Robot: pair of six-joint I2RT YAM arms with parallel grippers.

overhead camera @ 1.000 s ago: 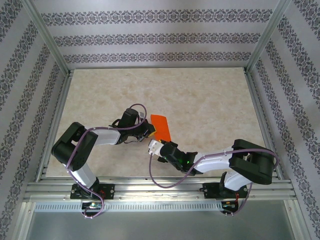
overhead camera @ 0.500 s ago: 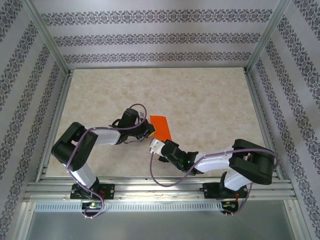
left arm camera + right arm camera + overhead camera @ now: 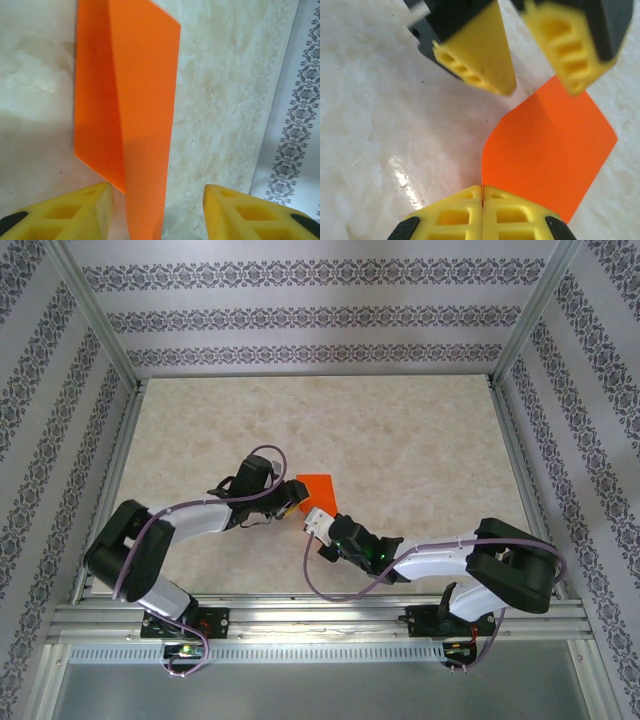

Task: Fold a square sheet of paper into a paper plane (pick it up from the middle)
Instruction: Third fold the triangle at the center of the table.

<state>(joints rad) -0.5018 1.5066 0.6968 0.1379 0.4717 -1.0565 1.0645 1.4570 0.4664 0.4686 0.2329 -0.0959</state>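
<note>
I see my right gripper (image 3: 482, 197) pinched shut on the thin bright orange folded paper sheet (image 3: 550, 150), probably its corner. Left gripper (image 3: 157, 197) is part open, astride it, mid marbled table (image 3: 420, 440).

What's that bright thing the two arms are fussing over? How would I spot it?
Look at the pale marbled table inside the patterned walls, near its middle, where the two arms' tips meet. There sits a small folded orange sheet of paper, pinched at one edge by the right gripper's shut yellow fingers. Nothing else on the table is orange, flat and thin.
</note>
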